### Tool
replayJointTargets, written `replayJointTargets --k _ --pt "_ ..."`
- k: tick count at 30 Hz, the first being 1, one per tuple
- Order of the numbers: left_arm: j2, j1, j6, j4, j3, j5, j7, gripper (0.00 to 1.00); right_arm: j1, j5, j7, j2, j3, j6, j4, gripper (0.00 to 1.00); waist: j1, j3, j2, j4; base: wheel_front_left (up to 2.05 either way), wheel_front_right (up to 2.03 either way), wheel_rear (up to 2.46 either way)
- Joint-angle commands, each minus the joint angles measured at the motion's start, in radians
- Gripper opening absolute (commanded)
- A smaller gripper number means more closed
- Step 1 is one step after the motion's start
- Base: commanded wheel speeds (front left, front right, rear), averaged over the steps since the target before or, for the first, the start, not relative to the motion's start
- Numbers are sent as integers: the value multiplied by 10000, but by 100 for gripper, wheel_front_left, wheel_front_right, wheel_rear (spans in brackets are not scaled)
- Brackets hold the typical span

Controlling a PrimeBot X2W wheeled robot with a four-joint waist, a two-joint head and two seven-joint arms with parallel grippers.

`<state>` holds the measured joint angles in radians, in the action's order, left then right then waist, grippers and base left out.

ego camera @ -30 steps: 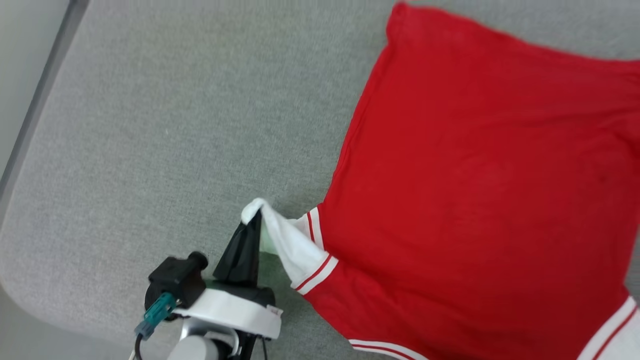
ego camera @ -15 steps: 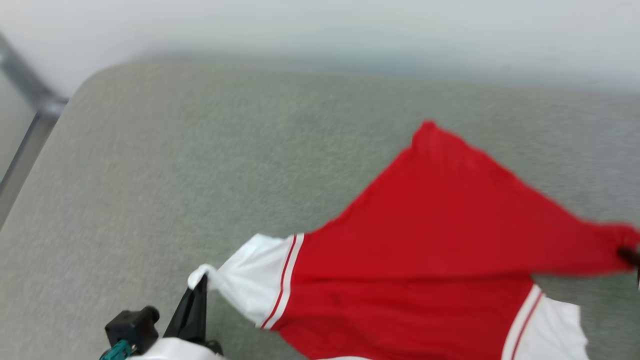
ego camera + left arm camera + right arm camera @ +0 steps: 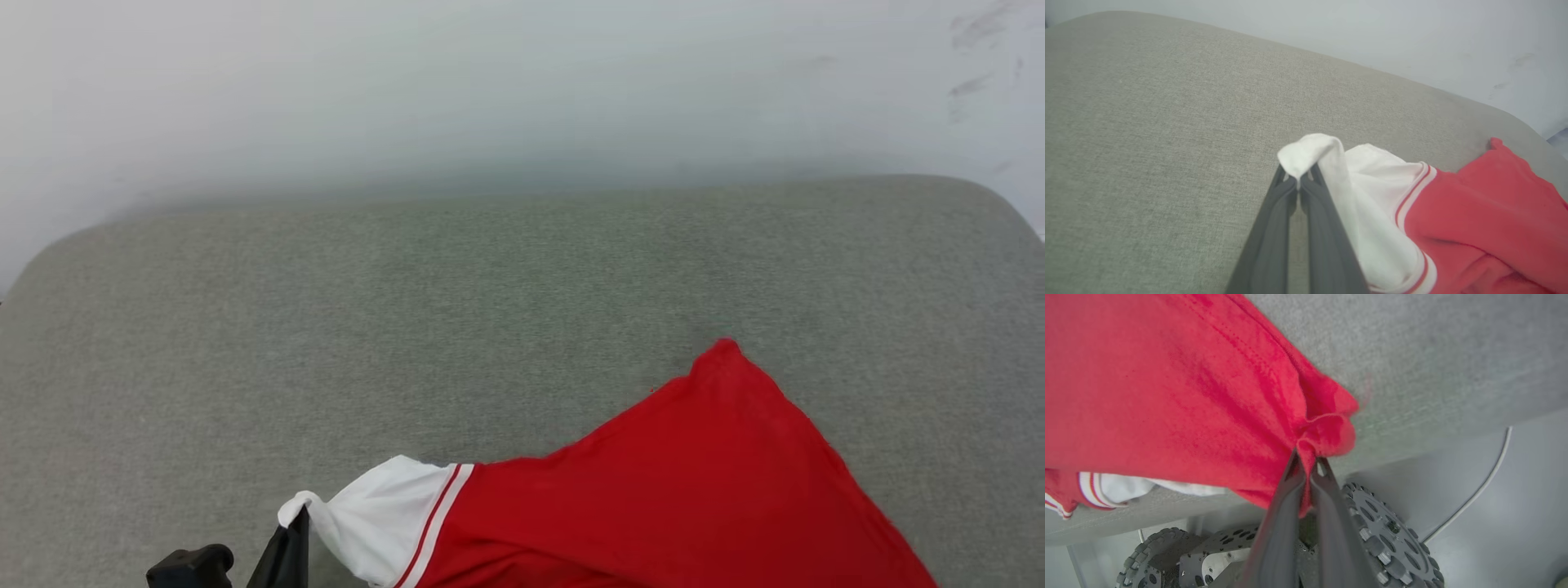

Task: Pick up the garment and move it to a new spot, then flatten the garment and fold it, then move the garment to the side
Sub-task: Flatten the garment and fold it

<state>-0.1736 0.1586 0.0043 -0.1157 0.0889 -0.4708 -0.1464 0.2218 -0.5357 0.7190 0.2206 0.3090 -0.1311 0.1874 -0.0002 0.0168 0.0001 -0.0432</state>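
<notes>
Nearest, the left tool [image 3: 303, 516] has its 2 fingers pressed together on the tip of the garment's white sleeve [image 3: 1327, 163], at the desk's near side. The right tool [image 3: 1308, 462] is pinched tight on a bunched red hem corner by the desk edge, with the robot's wheels [image 3: 1384, 535] and pale floor [image 3: 1515, 531] below. The garment [image 3: 694, 490] spreads between the 2 tools, its red body draped on the grey fabric desk [image 3: 408, 327], 1 red corner pointing away. Farther off, a pale wall [image 3: 490, 82].
</notes>
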Motion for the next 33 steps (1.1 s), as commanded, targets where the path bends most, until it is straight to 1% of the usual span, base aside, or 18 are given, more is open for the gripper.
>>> replayJointTargets --k 1,2,5,6,9,12,16,18,20,23,27,30,33 --pt "-45 72 30 29 -7 -17 32 0 209 9 -123 -409 150 6 -293 42 2 -17 -1 -127 0 0 0" --pt "-55 58 38 41 5 -21 57 0 257 0 -271 -593 221 7 -466 100 2 -2 -1 -154 0 0 0" --pt "-58 12 46 88 48 -21 81 0 238 150 -1191 -908 364 7 -909 100 2 35 -1 -226 0 0 0" --pt "-58 12 46 88 48 -21 81 0 238 150 -1191 -908 364 7 -909 100 2 35 -1 -226 0 0 0" --pt "-37 -103 81 158 128 17 113 0 -62 161 -2205 -952 330 7 -1056 100 2 129 -1 -241 0 0 0" --pt "-30 -270 81 244 209 61 158 0 -626 156 -3505 -650 138 7 -1186 100 2 305 -1 -198 0 0 0" --pt "30 -668 52 282 348 116 139 0 -1527 28 -5220 -51 -297 7 -895 100 2 728 -1 -21 0 0 0" --pt "76 -913 -3 238 456 165 107 0 -2001 -61 -5687 331 -742 6 -565 100 2 930 -1 100 0 0 0" --pt "122 -1171 -45 185 531 189 47 0 -2554 -206 -5845 755 -1220 7 -212 100 2 1131 -1 252 0 0 0" --pt "175 -1568 -113 93 612 196 -77 0 -3428 -554 -5329 1617 -2288 7 279 100 2 1428 -1 463 0 0 0" --pt "248 -2083 -215 -24 784 285 -187 0 -4795 -1187 -3726 2814 -3695 7 772 100 2 1874 -1 733 0 0 0" --pt "317 -2416 -290 -98 907 332 -289 0 -5759 -1636 -2422 3451 -4567 7 1011 100 2 2229 -1 953 0 0 0" --pt "406 -2719 -327 -139 1025 372 -417 0 -6631 -1871 -1264 3868 -5358 7 1131 100 2 2565 -1 1148 0 0 0"
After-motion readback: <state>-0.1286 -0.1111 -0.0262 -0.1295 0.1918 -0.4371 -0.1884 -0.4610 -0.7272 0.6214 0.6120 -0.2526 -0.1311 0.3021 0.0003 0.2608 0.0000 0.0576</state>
